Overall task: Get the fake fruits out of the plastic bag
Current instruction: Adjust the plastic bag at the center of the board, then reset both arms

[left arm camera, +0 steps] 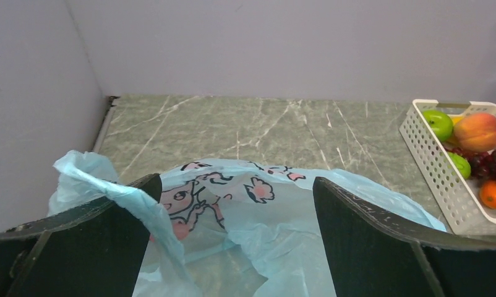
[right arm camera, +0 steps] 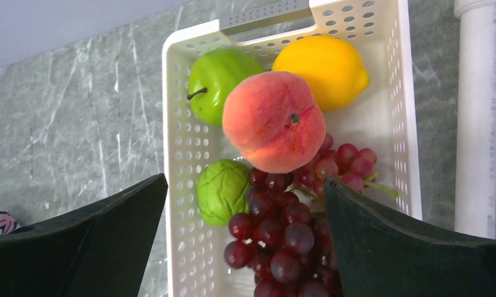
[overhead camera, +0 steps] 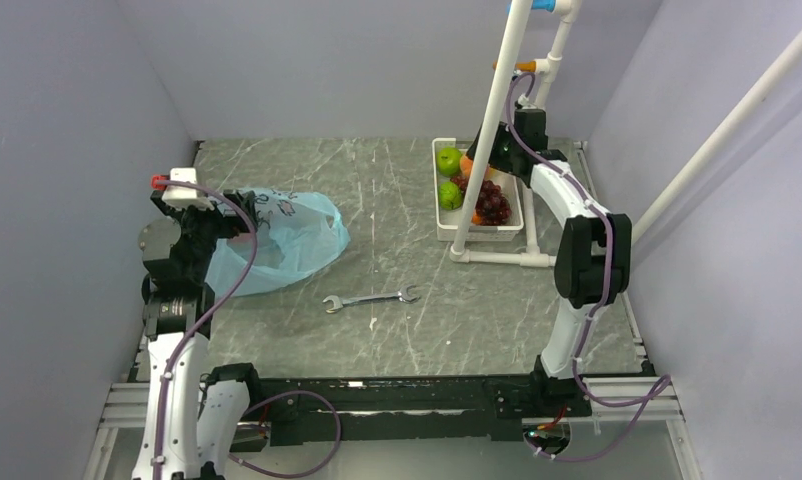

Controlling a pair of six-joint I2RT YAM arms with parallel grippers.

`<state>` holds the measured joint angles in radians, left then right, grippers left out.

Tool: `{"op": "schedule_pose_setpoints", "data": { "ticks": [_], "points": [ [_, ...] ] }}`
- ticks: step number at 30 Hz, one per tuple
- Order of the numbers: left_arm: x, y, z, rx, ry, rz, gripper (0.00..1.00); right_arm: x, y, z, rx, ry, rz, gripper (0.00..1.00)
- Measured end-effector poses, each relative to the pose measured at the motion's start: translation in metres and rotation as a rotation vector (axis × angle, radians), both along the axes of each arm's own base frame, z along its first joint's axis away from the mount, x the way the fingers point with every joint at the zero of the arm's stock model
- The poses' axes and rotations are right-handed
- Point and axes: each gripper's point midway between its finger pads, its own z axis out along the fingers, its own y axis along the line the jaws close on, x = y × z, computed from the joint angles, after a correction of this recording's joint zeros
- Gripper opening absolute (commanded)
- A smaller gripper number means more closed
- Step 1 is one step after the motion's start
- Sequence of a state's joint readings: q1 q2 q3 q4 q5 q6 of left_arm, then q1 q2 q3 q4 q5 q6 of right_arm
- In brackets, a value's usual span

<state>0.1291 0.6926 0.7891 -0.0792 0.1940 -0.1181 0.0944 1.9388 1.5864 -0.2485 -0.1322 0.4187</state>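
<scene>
The light blue plastic bag lies crumpled at the left of the table. My left gripper is at its far left end, jaws wide open. In the left wrist view the bag fills the gap of the gripper, and a bag strip drapes over the left finger; no fruit shows inside. My right gripper hangs open and empty over the white basket. Under this gripper lie a peach, lemon, green apple, wrinkled green fruit and grapes.
A steel wrench lies on the table's near middle. A white PVC pipe frame stands in front of and beside the basket, its base bar along the near side. Grey walls close in the left, back and right.
</scene>
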Motion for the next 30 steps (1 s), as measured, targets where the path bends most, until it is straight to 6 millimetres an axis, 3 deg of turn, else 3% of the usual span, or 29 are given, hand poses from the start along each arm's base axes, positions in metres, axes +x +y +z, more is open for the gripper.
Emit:
{"op": "schedule_pose_setpoints", "data": {
  "ticks": [6, 9, 13, 19, 22, 26, 30],
  "points": [
    [-0.014, 0.025, 0.01, 0.012, -0.037, 0.151, 0.99, -0.026, 0.003, 0.037, 0.006, -0.061, 0.011, 0.99],
    [-0.018, 0.051, 0.009, -0.008, 0.01, 0.309, 0.99, -0.042, 0.004, 0.051, 0.008, -0.084, 0.016, 0.99],
    [-0.021, 0.078, -0.004, -0.03, 0.084, 0.473, 0.99, -0.062, 0.003, 0.052, 0.007, -0.084, 0.018, 0.99],
    [-0.037, 0.081, -0.013, -0.032, 0.133, 0.528, 0.99, -0.084, 0.001, 0.049, 0.006, -0.071, 0.02, 0.99],
    [-0.05, 0.075, 0.011, -0.048, 0.13, 0.52, 0.99, -0.097, 0.001, 0.056, -0.005, -0.076, 0.013, 0.99],
    [-0.069, 0.057, 0.087, -0.11, -0.008, 0.425, 0.99, -0.122, -0.01, 0.078, -0.037, -0.109, -0.036, 0.99],
    [-0.096, 0.029, 0.135, -0.159, -0.123, 0.273, 0.99, -0.152, -0.025, 0.11, -0.066, -0.173, -0.093, 0.99]
  ]
}}
